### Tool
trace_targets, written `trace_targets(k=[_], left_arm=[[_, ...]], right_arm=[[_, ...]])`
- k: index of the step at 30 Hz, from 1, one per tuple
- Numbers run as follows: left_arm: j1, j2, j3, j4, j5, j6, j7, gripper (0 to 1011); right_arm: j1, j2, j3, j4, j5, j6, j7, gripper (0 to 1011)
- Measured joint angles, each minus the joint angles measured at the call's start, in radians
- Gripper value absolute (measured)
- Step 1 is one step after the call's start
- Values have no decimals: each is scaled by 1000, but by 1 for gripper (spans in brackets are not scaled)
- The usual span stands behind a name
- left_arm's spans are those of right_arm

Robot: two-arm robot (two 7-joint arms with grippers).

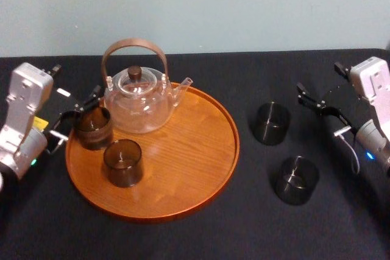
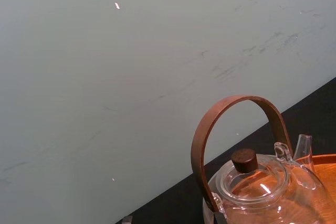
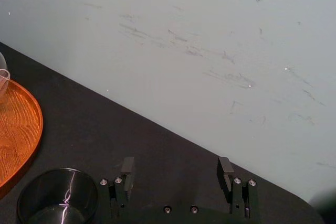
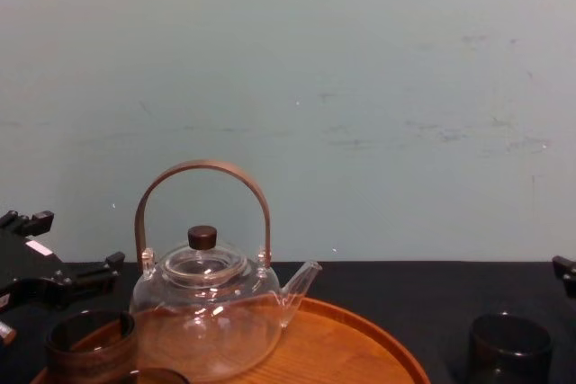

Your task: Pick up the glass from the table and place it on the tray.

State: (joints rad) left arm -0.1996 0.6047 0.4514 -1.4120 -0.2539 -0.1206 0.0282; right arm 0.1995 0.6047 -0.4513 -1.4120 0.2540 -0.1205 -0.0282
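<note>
Spanning black table | pale wall behind | left hand wide | right hand wide

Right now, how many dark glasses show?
4. Tray's far glass and tray's near glass stand on the tray; table's far glass and table's near glass stand on the table. None seems hidden.

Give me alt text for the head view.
Round orange-brown wooden tray on a black table holds a clear glass teapot and two dark smoked glasses; two more stand on the table to its right. Left gripper sits by one tray glass, right gripper near the table glasses.
</note>
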Motion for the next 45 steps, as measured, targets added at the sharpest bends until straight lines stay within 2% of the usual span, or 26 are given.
trace_targets(k=[9,18,34,40,45], left_arm=[[0,0,0,0,0,0,0,1001],[0,0,0,0,0,0,0,1001],[0,0,0,0,0,0,0,1001],[0,0,0,0,0,0,0,1001],[0,0,0,0,0,0,0,1001]], right_arm=[[0,0,1,0,0,0,1,1002],[-10,-8,29,-12,10,6,35,1002],[-106,28,124,-164,133,93,135,1002],[-168,60,172,-237,193,133,186,1002],[-214,91,201,-281,221,154,225,1002]])
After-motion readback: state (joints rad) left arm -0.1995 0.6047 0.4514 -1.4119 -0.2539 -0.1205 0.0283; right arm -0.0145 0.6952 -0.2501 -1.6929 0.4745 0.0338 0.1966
